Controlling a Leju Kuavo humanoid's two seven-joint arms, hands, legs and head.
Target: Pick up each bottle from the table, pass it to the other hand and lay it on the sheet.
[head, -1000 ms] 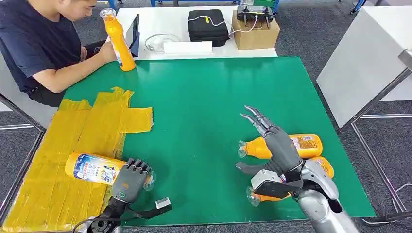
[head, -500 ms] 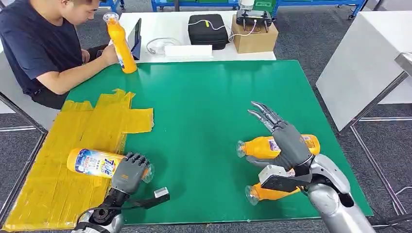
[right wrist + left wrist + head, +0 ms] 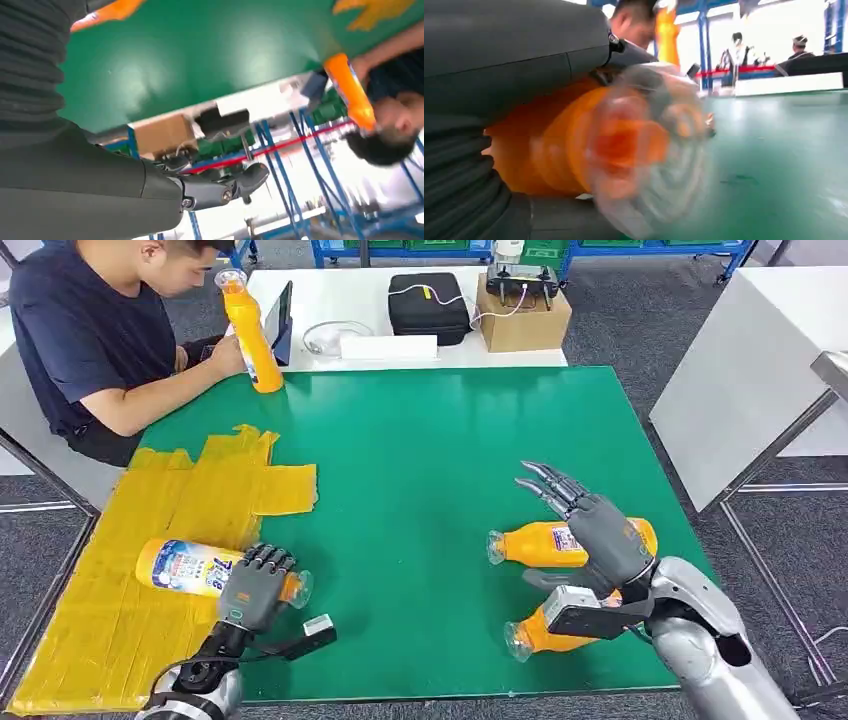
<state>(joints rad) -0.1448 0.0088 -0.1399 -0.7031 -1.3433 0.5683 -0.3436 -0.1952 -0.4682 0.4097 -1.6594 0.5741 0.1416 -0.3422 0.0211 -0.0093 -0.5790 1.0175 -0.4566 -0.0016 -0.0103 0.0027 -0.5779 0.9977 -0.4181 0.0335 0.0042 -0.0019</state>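
Note:
An orange bottle (image 3: 185,567) with a blue-and-white label lies on the yellow sheet (image 3: 120,640), its clear cap over the green mat. My left hand (image 3: 255,585) grips its neck; in the left wrist view the bottle (image 3: 624,145) sits between the thumb and the fingers of that hand (image 3: 499,65). My right hand (image 3: 590,530) is open, fingers spread well above a second bottle (image 3: 530,543) lying at the mat's right. A third bottle (image 3: 545,637) lies partly under my right wrist. In the right wrist view the right hand's fingers (image 3: 220,190) hold nothing.
A person sits at the far left holding an upright orange bottle (image 3: 250,330) on the green mat's (image 3: 420,440) corner. Behind the mat, a white table carries a black case (image 3: 428,302) and a cardboard box (image 3: 527,310). Another white table (image 3: 760,370) stands to the right.
The view has shifted slightly. My right hand has drawn back a little over the second bottle, fingers still spread. My left hand keeps hold of the bottle on the sheet.

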